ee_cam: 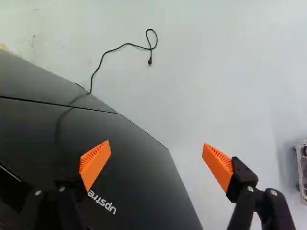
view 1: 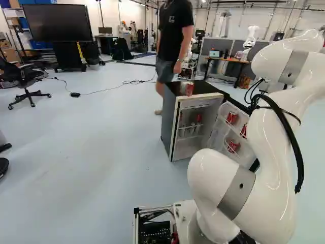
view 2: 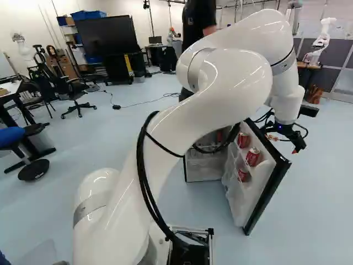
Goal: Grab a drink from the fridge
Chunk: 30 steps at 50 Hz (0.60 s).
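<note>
Gripper (ee_cam: 156, 160): fingers spread, empty; outside open door (view 2: 242, 201), between two and three o'clock from its racked cans (view 2: 252, 156), right base view. Spare can (view 1: 189, 89): atop fridge (view 1: 170, 122). Step, as judged: approach. Next: push door from outside, swing it toward closed.

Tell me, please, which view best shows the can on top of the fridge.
The left base view: the can stands in plain sight there. In the right base view the arm hides it; the wrist view leaves it out.
</note>
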Available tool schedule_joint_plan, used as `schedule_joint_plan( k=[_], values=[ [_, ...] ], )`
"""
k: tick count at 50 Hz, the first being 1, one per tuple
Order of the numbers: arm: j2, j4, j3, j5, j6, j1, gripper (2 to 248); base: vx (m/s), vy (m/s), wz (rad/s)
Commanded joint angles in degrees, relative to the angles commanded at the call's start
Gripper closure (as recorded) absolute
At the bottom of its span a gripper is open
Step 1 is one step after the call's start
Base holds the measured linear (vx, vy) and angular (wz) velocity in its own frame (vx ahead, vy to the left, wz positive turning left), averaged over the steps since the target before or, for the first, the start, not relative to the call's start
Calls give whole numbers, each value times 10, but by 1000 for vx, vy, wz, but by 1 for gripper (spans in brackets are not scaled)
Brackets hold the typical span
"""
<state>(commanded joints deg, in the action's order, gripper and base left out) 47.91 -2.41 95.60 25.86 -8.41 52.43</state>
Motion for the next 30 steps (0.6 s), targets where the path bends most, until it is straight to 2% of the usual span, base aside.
schedule_joint_plan(
  k=[18,30],
  values=[
    [-29,0,-46,0,0,-19,3,0,0,0],
    [-39,0,-61,0,0,-38,3,0,0,0]
  ],
)
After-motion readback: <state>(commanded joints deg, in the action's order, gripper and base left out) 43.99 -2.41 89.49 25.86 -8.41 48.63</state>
